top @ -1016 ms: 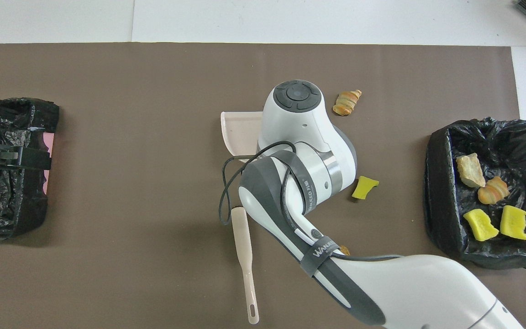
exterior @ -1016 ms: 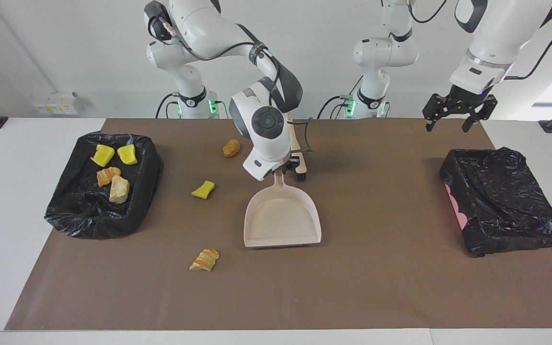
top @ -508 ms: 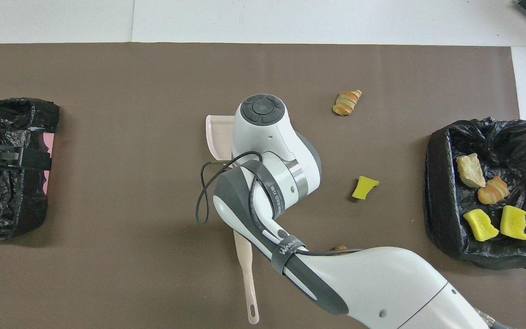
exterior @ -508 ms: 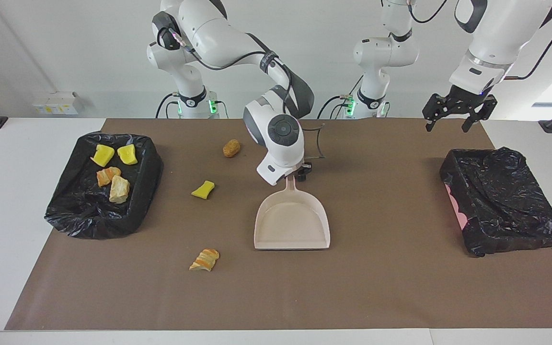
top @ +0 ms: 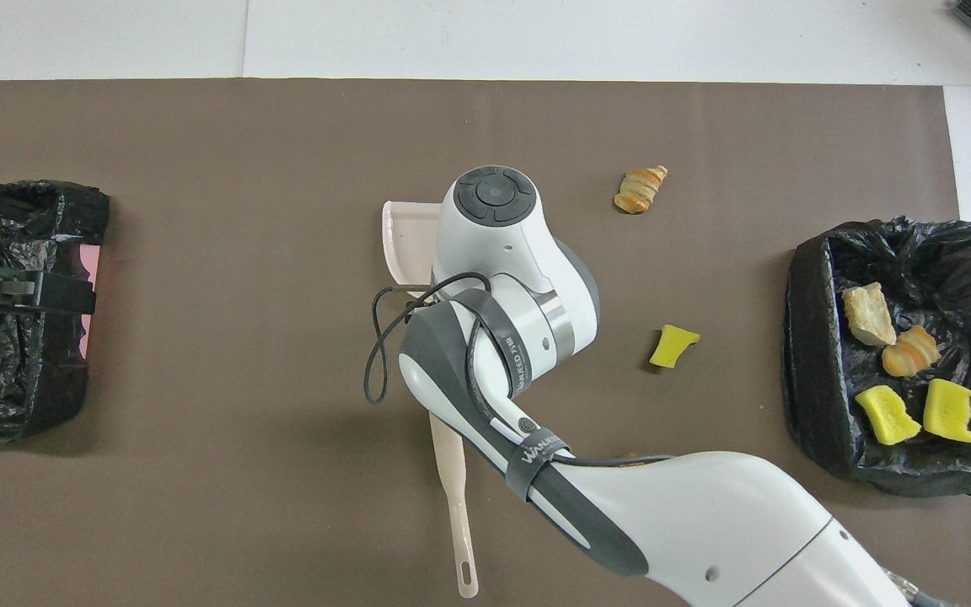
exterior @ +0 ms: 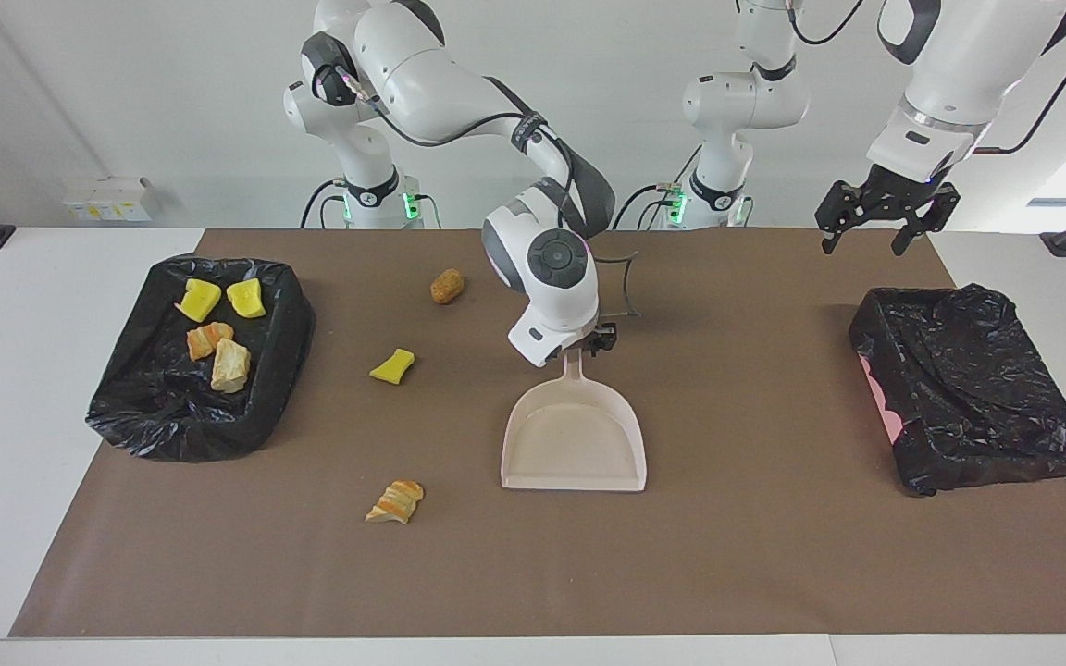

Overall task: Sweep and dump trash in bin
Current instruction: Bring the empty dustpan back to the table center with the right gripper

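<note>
The beige dustpan (exterior: 575, 444) lies flat on the brown mat, its handle pointing toward the robots. My right gripper (exterior: 588, 344) is at the tip of that handle; the wrist hides its grip. Only a corner of the dustpan (top: 408, 240) shows under the right arm from overhead. Three pieces of trash lie on the mat toward the right arm's end: a brown chunk (exterior: 446, 286), a yellow-green one (exterior: 392, 365) and an orange-striped one (exterior: 395, 502). The bin (exterior: 126, 421) at that end holds several chunks. My left gripper (exterior: 866, 242) hangs open, with nothing in it, over the mat near the other bin (exterior: 968, 388).
The brush's beige handle (top: 454, 497) lies on the mat nearer to the robots than the dustpan; its bristles are under the right arm. The brown mat (exterior: 774, 555) covers most of the white table. The bin at the left arm's end shows black liner and a strip of pink at its side.
The right arm has slid the dustpan toward the left arm's end and a little farther from the robots. The brush is now hidden in the facing view. The left arm has stayed still.
</note>
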Controlling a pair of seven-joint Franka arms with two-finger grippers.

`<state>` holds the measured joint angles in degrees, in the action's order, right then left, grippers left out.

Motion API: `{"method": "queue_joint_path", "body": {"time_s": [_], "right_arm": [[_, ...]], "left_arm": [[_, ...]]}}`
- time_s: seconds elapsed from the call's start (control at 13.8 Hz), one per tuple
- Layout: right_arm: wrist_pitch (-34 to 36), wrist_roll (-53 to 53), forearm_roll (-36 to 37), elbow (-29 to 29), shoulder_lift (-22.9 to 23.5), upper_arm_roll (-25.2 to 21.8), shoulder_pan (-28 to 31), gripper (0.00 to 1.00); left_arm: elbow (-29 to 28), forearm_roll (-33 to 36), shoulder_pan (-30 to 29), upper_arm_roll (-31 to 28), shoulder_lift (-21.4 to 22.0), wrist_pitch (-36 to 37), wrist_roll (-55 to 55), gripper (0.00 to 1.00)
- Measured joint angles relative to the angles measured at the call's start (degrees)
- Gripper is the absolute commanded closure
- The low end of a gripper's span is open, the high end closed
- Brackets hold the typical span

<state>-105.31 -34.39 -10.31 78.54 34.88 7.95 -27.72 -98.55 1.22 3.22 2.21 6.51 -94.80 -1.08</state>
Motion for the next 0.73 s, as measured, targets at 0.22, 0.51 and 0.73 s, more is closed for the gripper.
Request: {"method": "queue_joint_path", "body": {"time_s": [0.22,0.51,0.73], "right_arm": [[5.14,0.00,-0.02,0.17,-1.91,0.01,-0.03,0.00],[8.58,0.01,-0.22,6.64,-7.57,0.31,-2.57,0.00],[7.85,0.00,-0.36,13.90,-12.62,0.38,-6.20,0.00]], "left_arm": [[0.00,0.00,0.00,0.00,-0.01,-0.54,0.02,0.00],[0.01,-0.01,0.00,0.09,-0.60,-4.87,0.03,0.00],[0.49,-0.64,0.01,0.51,-3.28,-7.55,0.21,0.00]]}}
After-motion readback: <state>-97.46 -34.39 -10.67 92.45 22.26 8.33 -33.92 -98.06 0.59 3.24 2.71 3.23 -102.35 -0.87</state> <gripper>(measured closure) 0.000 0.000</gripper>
